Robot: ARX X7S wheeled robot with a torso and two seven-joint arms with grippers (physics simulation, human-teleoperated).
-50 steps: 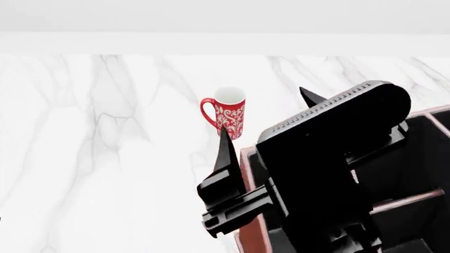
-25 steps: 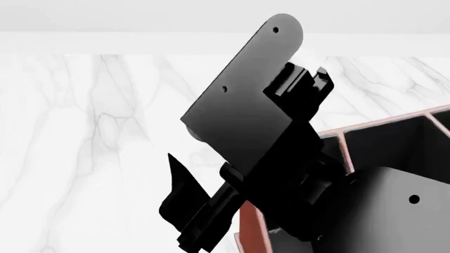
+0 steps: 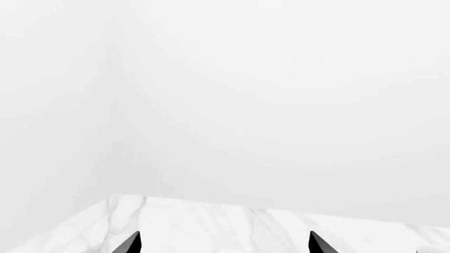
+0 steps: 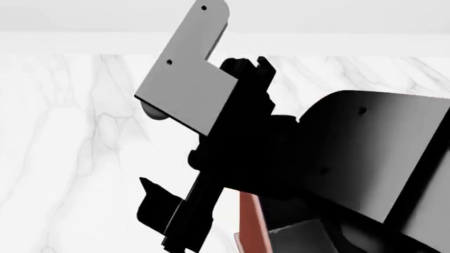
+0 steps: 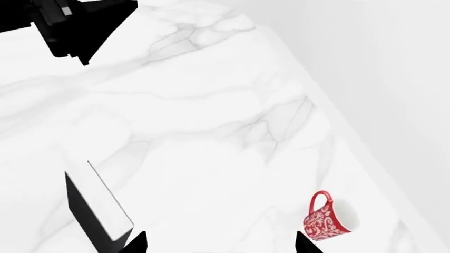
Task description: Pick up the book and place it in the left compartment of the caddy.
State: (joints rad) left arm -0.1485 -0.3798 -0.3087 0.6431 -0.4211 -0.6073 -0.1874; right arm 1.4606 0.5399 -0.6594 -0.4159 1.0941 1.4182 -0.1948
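the right pincer (image 5: 218, 243) shows in the right wrist view only as two black fingertips (image 5: 135, 244) at the picture's edge, set well apart with bare marble between them, so it stands open and holds nothing. the plain black hardcover book with white page edges (image 5: 95, 208) lies on the white grey-veined marble table (image 5: 211, 132), just beside one of those fingertips and not between the two; whether the tip touches it cannot be told. the red mug with a white floral pattern (image 5: 325, 217) stands on the same table, just beyond the other fingertip, near the table's far edge. farther out from this pincer, across open marble, a black angular part of the robot (image 5: 70, 23) hangs over the table.

the left pincer (image 3: 223, 245) is likewise seen in its own wrist view as two black tips spread wide, nothing between them, open and empty. ahead of it lie the marble table and plain white walls meeting in a corner.

in the head view, black arm links and a grey l-shaped bracket (image 4: 186, 74) fill most of the picture. below them only a narrow strip of the reddish-brown leather-look caddy (image 4: 250, 224) shows; its left compartment is mostly hidden behind the arms. the book is hidden in this view.
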